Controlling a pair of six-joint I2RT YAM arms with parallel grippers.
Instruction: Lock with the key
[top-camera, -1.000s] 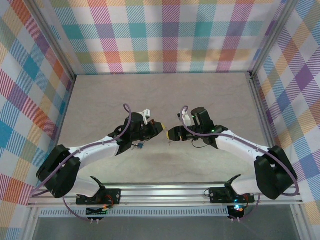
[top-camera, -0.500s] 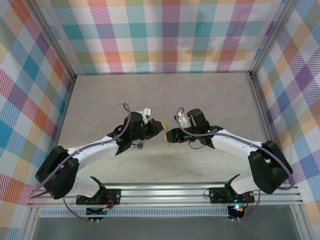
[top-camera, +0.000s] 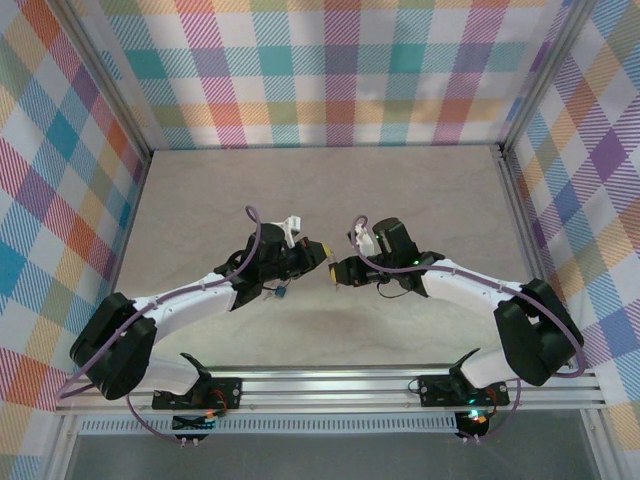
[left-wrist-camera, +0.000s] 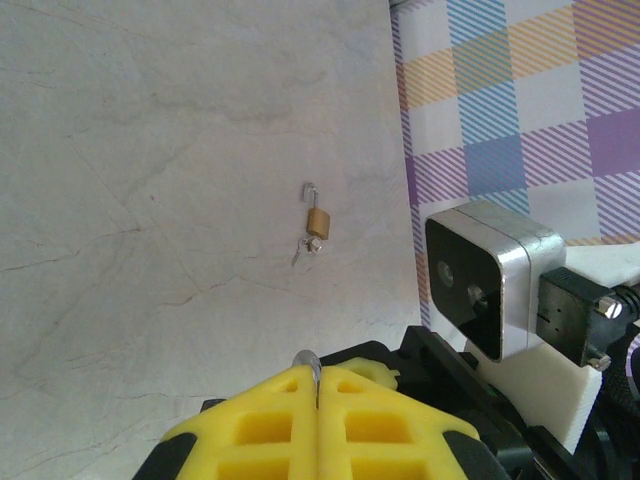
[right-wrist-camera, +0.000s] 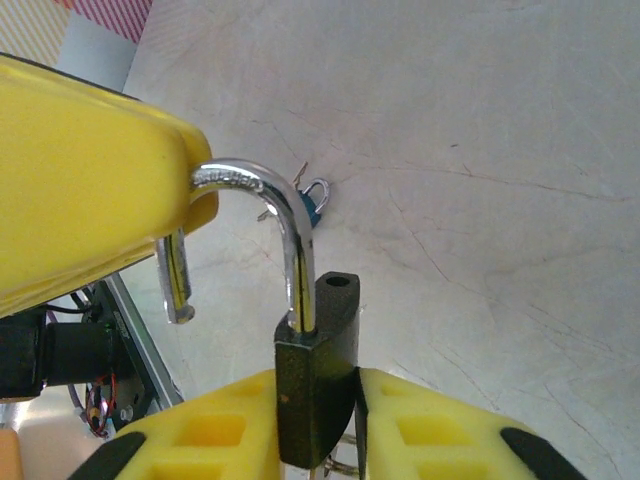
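Observation:
The lock (right-wrist-camera: 316, 395), a dark padlock, hangs in the air between my two grippers. Its silver shackle (right-wrist-camera: 262, 186) is swung open. My right gripper (right-wrist-camera: 318, 385) is shut on the lock's body, a yellow pad on each side. My left gripper (left-wrist-camera: 318, 378) is shut on the top of the shackle, whose silver bend (left-wrist-camera: 306, 359) sticks out between the pads. In the top view the left gripper (top-camera: 322, 262) and right gripper (top-camera: 341, 271) meet tip to tip at mid-table. A small blue padlock, with its keys, lies on the table beyond the lock, also seen under the left arm.
A small brass padlock (left-wrist-camera: 318, 219) with an open shackle lies on the table ahead of the left gripper, tiny silver keys (left-wrist-camera: 305, 250) beside it. Checked walls (top-camera: 340, 70) enclose the table on three sides. A metal rail (top-camera: 330, 385) runs along the near edge.
My right gripper has moved a little left toward the left gripper and closed its jaws onto the lock's body. The left gripper has stayed shut on the shackle.

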